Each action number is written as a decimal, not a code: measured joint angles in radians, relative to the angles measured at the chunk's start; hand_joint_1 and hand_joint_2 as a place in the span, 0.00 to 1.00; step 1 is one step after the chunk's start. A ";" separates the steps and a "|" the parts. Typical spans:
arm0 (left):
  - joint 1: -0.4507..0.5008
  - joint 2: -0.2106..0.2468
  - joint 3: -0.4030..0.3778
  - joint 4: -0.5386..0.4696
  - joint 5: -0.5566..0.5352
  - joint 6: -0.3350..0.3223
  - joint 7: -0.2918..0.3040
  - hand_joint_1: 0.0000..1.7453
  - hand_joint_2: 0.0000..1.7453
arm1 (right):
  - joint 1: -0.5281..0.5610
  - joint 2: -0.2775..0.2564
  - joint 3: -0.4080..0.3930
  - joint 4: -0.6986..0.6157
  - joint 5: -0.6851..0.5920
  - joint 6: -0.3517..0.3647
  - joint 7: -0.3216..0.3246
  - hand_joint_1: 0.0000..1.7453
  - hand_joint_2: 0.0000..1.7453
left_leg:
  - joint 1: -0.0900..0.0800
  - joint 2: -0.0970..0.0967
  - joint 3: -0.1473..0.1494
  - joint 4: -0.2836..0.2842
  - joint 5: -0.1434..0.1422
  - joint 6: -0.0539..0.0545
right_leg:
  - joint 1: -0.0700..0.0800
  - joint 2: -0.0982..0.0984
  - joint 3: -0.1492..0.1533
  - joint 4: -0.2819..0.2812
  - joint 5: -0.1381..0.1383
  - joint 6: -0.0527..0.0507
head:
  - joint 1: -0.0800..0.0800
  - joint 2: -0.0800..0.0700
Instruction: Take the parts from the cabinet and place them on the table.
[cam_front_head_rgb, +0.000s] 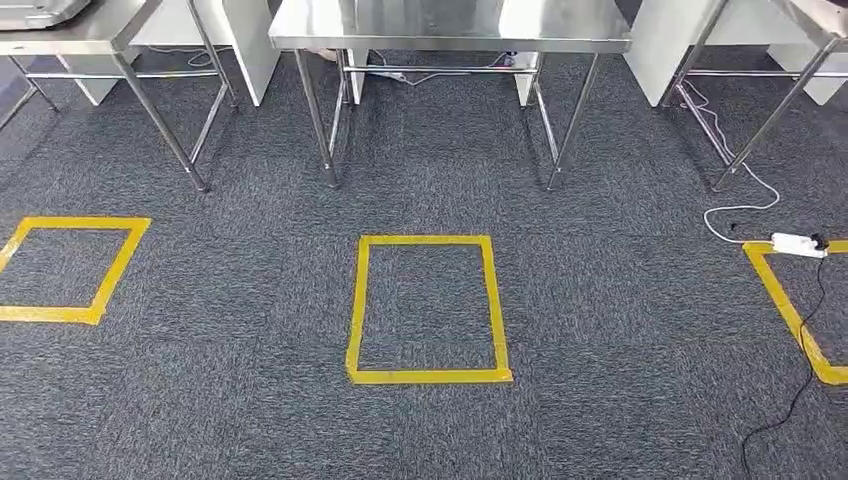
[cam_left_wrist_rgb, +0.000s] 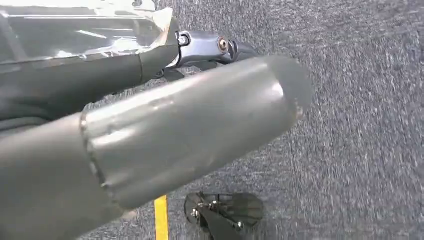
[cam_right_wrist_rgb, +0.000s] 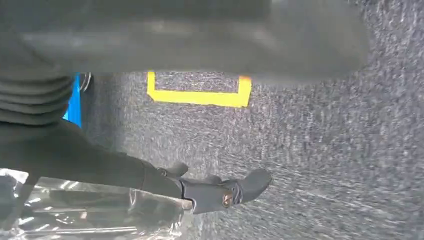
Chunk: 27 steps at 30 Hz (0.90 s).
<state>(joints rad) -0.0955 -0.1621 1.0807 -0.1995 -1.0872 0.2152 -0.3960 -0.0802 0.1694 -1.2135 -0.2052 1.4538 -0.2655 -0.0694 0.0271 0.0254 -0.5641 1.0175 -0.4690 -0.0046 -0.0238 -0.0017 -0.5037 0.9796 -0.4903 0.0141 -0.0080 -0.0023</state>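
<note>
The left hand (cam_left_wrist_rgb: 165, 135) is empty, with a clear, crinkled plastic wrap over its dark fingers (cam_left_wrist_rgb: 210, 50), the thick grey thumb lying alongside it above the grey carpet (cam_left_wrist_rgb: 360, 125). The wrap is glossy and wrinkled. The right hand (cam_right_wrist_rgb: 150, 175) is empty too, with a similar transparent, creased wrap (cam_right_wrist_rgb: 95, 210) beside its dark fingers (cam_right_wrist_rgb: 225, 192). In the head view, a yellow tape rectangle (cam_front_head_rgb: 428, 308) lies on the carpet before a steel tabletop (cam_front_head_rgb: 450, 28).
</note>
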 joint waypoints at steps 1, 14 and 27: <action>0.000 0.000 0.000 0.000 -0.002 0.000 0.000 0.00 0.00 | 0.000 0.000 0.000 0.000 -0.001 0.000 0.000 0.00 0.00 | -0.001 -0.010 -0.013 0.032 -0.034 -0.001 | 0.004 0.005 -0.005 0.000 0.004 -0.009 | -0.005 0.000; 0.002 0.004 0.000 0.000 -0.010 -0.001 -0.002 0.00 0.00 | 0.005 0.008 -0.002 0.000 -0.012 -0.002 -0.001 0.00 0.00 | -0.013 -0.076 0.029 -0.001 -0.026 0.030 | 0.021 0.112 -0.052 0.014 0.029 0.006 | -0.005 0.000; 0.004 0.002 0.000 0.000 -0.011 -0.001 -0.004 0.00 0.00 | 0.004 0.004 -0.003 0.000 -0.015 -0.002 -0.008 0.00 0.00 | -0.014 0.079 0.043 -0.022 -0.017 0.022 | 0.012 -0.078 -0.026 0.004 0.013 0.042 | 0.008 0.000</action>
<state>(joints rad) -0.0916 -0.1602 1.0803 -0.1995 -1.0983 0.2144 -0.4002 -0.0760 0.1732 -1.2169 -0.2052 1.4389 -0.2674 -0.0771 0.0128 0.1046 -0.5216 0.9955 -0.4858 0.0171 -0.0121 -0.0793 -0.5298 0.9835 -0.4778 0.0565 -0.0004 -0.0023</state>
